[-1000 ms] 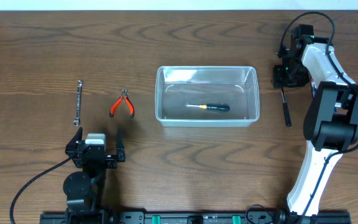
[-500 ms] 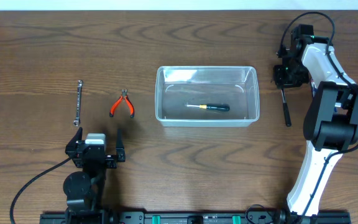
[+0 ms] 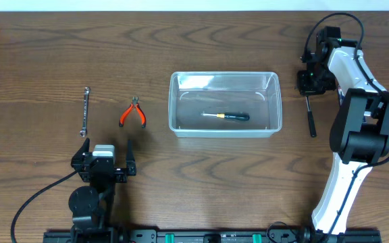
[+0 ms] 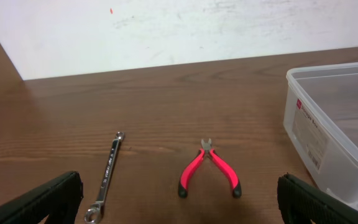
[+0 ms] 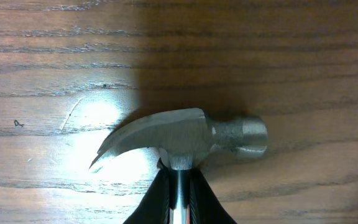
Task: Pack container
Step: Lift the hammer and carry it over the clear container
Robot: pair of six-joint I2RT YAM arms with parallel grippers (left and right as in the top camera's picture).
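I find the container (image 3: pixel 225 74) at the middle of the table (image 3: pixel 32 47), with a screwdriver (image 3: pixel 227 116) lying inside, clear of its walls. Pliers (image 3: pixel 133 113) and a wrench (image 3: pixel 84 111) lie apart on open table to its left. The left claw (image 3: pixel 106 146) sits near them, spread wide and holding nothing. The right claw (image 3: pixel 314 81) grips the hammer just below the head, beyond the container's right rim.

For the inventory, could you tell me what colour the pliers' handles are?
Red, black-tipped; the pliers show best from the left wrist.
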